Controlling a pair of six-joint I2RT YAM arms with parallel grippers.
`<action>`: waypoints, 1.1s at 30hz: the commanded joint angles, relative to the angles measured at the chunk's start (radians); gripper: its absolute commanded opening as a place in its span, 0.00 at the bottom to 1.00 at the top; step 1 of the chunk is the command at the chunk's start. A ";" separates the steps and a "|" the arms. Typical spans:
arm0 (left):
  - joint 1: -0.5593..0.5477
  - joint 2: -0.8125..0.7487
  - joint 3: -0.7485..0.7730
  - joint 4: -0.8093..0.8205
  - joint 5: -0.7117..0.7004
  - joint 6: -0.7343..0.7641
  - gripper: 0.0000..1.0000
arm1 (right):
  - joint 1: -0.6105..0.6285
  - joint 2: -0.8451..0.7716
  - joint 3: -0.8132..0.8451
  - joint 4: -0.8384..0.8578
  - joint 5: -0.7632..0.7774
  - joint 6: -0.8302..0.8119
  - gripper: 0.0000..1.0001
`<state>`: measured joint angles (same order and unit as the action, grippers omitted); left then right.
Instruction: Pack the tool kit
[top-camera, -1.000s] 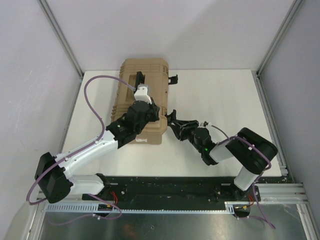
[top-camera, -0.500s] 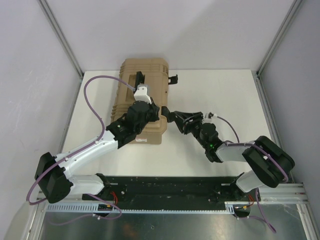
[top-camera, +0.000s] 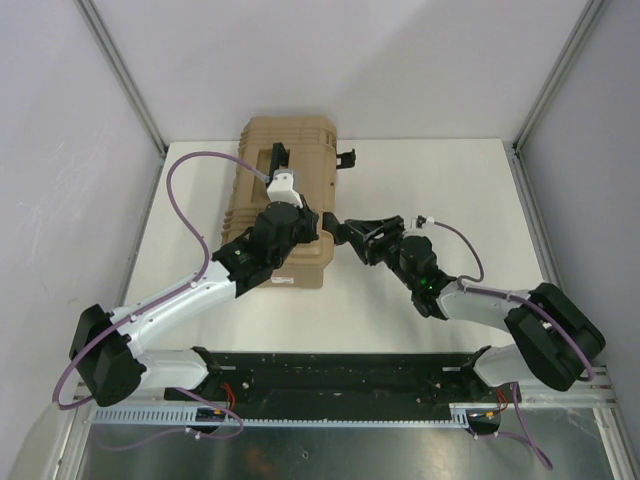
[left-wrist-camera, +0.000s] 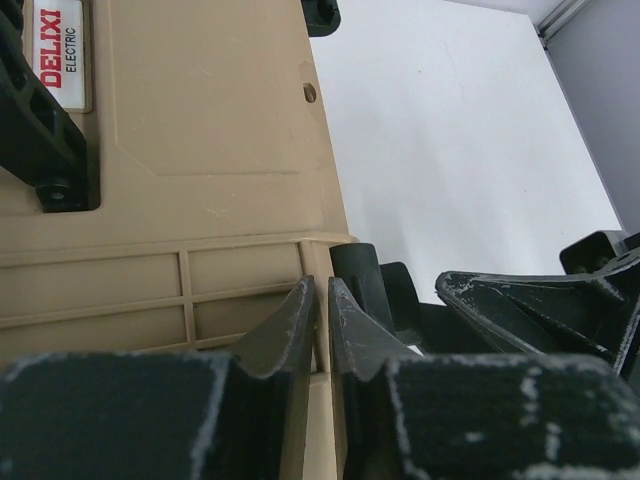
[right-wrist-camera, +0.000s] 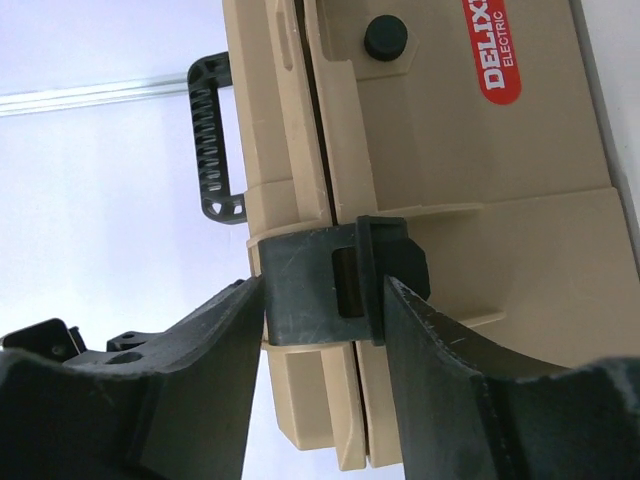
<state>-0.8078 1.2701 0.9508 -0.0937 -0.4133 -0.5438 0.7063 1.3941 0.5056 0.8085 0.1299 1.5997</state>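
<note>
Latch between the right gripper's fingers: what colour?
The latch is black, set against the tan toolbox. The right wrist view shows it best.

Left wrist camera first: there's a pale plate (left-wrist-camera: 62, 45) on the tan toolbox (left-wrist-camera: 200, 130), and it reads "DELIXI" in red capitals. "ELECTRIC" sits alongside in smaller dark letters, the whole thing turned sideways in the frame. Over to the right wrist camera, and a red badge (right-wrist-camera: 495, 52) on the same toolbox carries white lettering: "DELIX", the rest cut off by the top edge, with "ELECTRIC" beside it. From the overhead camera a small pale sticker (top-camera: 283, 281) shows on the toolbox's near edge, far too small to read.
</note>
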 joint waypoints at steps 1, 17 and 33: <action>-0.029 0.167 -0.151 -0.467 0.159 -0.024 0.16 | 0.042 -0.099 0.101 -0.160 -0.157 -0.032 0.56; -0.029 0.188 -0.134 -0.467 0.168 -0.015 0.16 | 0.001 -0.044 0.236 -0.488 -0.214 -0.240 0.77; -0.028 0.194 -0.136 -0.467 0.162 -0.015 0.15 | -0.016 0.029 0.244 -0.627 -0.211 -0.301 0.78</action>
<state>-0.8078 1.2728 0.9527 -0.0944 -0.4141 -0.5491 0.6891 1.3720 0.7380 0.3183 -0.0814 1.3708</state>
